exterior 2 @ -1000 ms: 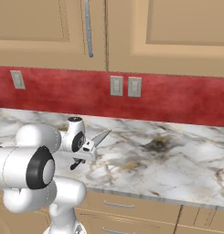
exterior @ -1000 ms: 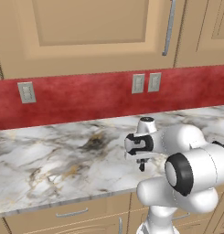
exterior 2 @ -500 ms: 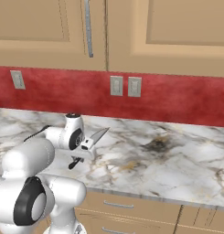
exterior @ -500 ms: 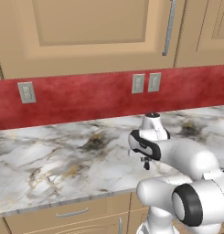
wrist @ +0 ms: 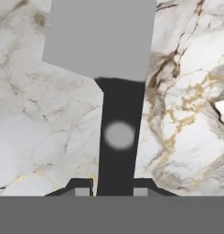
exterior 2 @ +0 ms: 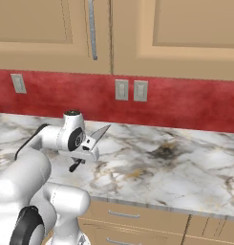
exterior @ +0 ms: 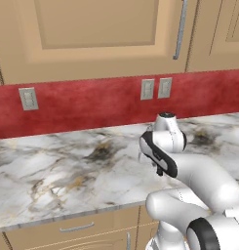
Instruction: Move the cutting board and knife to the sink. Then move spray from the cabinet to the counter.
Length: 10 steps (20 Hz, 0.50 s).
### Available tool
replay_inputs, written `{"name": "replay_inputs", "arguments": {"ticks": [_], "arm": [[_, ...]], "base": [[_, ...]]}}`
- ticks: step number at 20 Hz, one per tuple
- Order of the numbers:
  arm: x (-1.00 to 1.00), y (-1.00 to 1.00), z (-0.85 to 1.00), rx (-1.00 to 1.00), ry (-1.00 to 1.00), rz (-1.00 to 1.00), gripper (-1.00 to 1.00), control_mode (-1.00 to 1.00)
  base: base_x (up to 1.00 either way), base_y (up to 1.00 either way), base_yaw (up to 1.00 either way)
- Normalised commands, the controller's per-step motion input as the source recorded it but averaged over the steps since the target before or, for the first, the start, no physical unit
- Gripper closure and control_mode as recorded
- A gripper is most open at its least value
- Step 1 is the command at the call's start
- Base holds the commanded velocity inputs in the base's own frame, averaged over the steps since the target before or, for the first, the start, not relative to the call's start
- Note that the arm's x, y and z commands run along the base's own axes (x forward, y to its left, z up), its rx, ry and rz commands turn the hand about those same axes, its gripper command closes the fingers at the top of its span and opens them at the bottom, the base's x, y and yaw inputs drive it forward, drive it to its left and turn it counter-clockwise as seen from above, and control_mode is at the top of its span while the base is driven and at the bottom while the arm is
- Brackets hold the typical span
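My gripper (exterior 2: 83, 149) hangs a little above the counter (exterior 2: 175, 167), shut on the knife (exterior 2: 100, 133). In the right base view the knife's grey blade points up and to the right, and its black handle sticks out below the hand. In the hand view the black handle (wrist: 119, 137) runs up between my two fingertips (wrist: 81, 187) to the broad grey blade (wrist: 99, 36), with the marble counter (wrist: 40, 114) beneath. In the left base view the white hand (exterior: 162, 141) hides most of the knife. The cutting board, the sink and the spray are out of view.
Closed tan cabinet doors (exterior: 91, 39) with a long metal handle (exterior: 179, 29) hang above a red backsplash (exterior: 91, 102) with wall outlets (exterior 2: 130, 90). Drawers (exterior 2: 137, 220) sit under the counter's front edge.
The elbow has swung down and away from in front of the cameras. The hand has shifted slightly and risen a little, still holding the knife. The scene behind has not moved.
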Motion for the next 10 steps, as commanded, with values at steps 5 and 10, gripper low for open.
{"name": "replay_inputs", "arguments": {"ticks": [5,10], "arm": [[0.00,-0.02,0.40,0.00,0.02,0.00,1.00,-1.00],[-0.01,-0.17,0.34,0.00,0.06,0.00,1.00,-1.00]], "base": [[0.00,0.00,0.00],[0.00,0.00,0.00]]}}
